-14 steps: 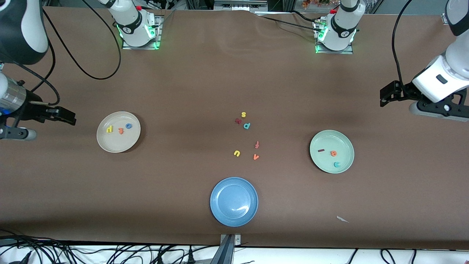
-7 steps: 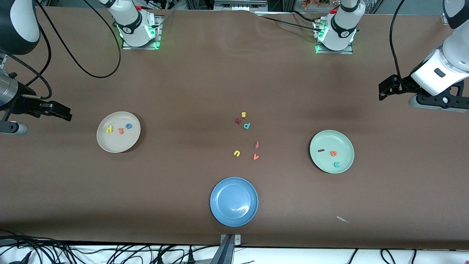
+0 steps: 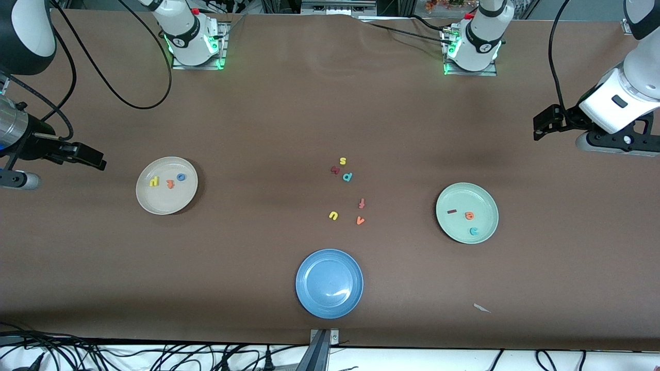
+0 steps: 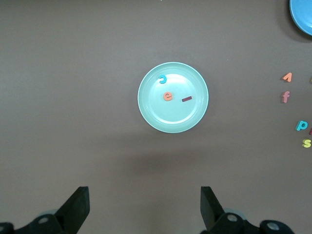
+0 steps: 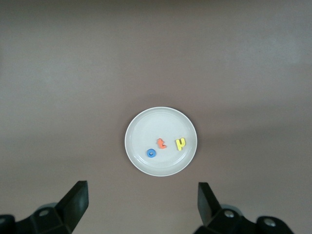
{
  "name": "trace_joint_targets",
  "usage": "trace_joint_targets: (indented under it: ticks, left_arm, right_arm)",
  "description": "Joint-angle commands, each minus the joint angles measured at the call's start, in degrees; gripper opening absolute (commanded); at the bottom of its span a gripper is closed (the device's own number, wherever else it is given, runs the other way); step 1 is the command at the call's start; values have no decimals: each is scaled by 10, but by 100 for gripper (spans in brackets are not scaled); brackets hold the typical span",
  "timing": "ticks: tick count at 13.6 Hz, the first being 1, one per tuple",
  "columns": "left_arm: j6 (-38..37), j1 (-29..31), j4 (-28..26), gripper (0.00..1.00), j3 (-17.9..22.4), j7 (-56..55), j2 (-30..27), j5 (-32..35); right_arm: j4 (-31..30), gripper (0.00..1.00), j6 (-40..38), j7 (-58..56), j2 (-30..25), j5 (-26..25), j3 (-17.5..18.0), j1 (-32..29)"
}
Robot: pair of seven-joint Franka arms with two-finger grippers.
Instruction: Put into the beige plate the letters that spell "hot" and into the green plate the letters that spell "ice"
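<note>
From the front view I see the beige plate [image 3: 166, 185] toward the right arm's end holding the yellow h [image 3: 154, 181], orange t [image 3: 170, 183] and blue o [image 3: 181, 177]. The green plate [image 3: 466, 212] toward the left arm's end holds the dark red i [image 3: 452, 211], orange e [image 3: 469, 216] and teal c [image 3: 474, 231]. Both words look sorted to me.

The right gripper [image 3: 95, 161] and left gripper [image 3: 539, 131] hang off at the table's ends, both partly cut off by the frame.

Left wrist view – jaws spread wide, nothing between them, green plate below.

Right wrist view – same: jaws released and empty above the beige plate.

The risk I see is a needless extra pick: the spare orange f [image 3: 361, 203] and teal p [image 3: 347, 176] mid-table resemble task letters. Fingertips are visible in both wrist views.
</note>
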Motion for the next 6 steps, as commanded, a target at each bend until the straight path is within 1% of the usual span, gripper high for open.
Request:
trace_joint_targets:
  ticks: [1,6]
  left_arm:
    - [5,5,-16,100,-5,-4,-17,-11]
    - [6,5,-12,100,-5,-5,-15,-11]
  right_arm:
    - [-1,99,-9,10,-9,16,11,-9]
    - [-1,100,-9,9,-8,17,8,-10]
